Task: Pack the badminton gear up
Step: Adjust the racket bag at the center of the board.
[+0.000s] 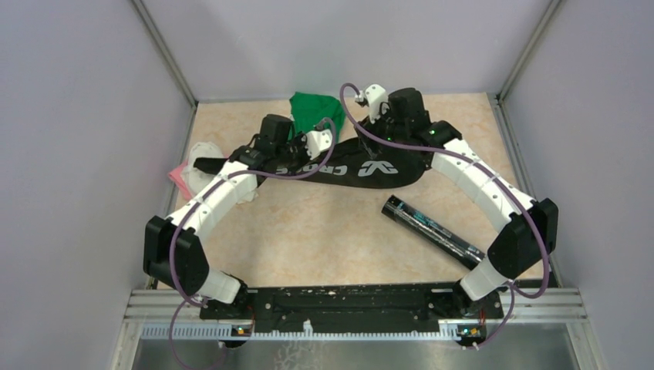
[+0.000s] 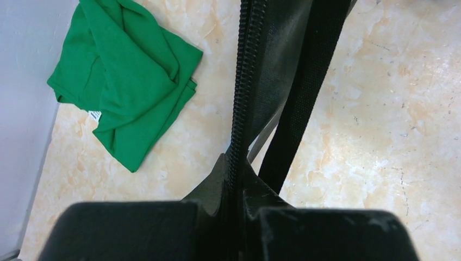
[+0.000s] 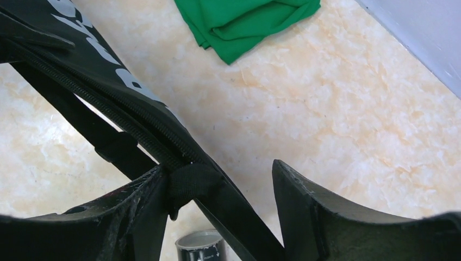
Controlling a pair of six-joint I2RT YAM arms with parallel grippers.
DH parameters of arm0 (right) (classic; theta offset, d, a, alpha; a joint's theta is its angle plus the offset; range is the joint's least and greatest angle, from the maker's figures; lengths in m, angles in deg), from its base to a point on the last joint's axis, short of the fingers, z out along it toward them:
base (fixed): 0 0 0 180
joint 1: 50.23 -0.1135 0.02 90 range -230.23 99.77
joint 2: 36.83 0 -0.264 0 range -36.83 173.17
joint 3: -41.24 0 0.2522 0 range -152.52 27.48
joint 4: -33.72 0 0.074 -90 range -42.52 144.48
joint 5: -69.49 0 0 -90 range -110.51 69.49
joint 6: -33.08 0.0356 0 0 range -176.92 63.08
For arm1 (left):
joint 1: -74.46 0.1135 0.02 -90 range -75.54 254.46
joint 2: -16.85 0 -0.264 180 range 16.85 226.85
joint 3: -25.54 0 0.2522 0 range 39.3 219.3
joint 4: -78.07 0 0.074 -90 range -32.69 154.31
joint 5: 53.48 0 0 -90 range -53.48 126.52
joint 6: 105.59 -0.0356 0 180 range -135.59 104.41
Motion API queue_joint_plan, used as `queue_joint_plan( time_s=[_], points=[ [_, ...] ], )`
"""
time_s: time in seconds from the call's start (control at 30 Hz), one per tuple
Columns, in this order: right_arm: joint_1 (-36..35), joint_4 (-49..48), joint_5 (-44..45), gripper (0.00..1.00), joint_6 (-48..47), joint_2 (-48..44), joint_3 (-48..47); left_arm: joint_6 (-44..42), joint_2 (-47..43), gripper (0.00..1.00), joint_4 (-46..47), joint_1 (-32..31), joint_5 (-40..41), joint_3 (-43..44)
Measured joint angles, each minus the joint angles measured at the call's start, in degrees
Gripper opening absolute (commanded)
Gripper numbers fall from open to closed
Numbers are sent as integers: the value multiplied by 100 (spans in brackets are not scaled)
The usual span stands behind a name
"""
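The black racket bag (image 1: 370,166) with white lettering lies across the far middle of the table. My left gripper (image 1: 330,148) is at its left part. In the left wrist view this gripper (image 2: 235,163) is shut on the bag's zipper edge (image 2: 243,81), with a black strap (image 2: 310,81) hanging beside it. My right gripper (image 1: 383,129) is over the bag's far right edge. Its jaws (image 3: 217,168) stand open astride the bag's zipper edge (image 3: 98,60), and a black webbing tab (image 3: 193,182) rests against the left finger. The black tube (image 1: 432,230) with teal lettering lies near right.
A green cloth (image 1: 312,112) lies crumpled behind the bag near the back wall, also in the left wrist view (image 2: 125,81) and the right wrist view (image 3: 244,22). White and pink cloths (image 1: 189,166) sit at the left wall. The tube's end (image 3: 200,244) shows under the right gripper.
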Motion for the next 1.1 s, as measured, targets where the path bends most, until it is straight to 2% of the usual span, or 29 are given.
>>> queue_joint_plan(
  time_s=[0.17,0.4,0.53,0.83,1.1],
  points=[
    [83,59,-20,53,-22,-33,31,-68,-90,0,157,-9,13,-146],
    [120,122,-63,46,-42,-76,116,-162,-140,0,339,-42,39,-310],
    [164,142,-92,46,-48,-87,144,-164,-142,0,446,-63,63,-358],
    [293,125,-197,54,-138,-234,367,-164,-197,0,616,-111,90,-511],
    [435,125,-321,55,-179,-236,369,-186,-317,0,994,-142,98,-776]
  ],
)
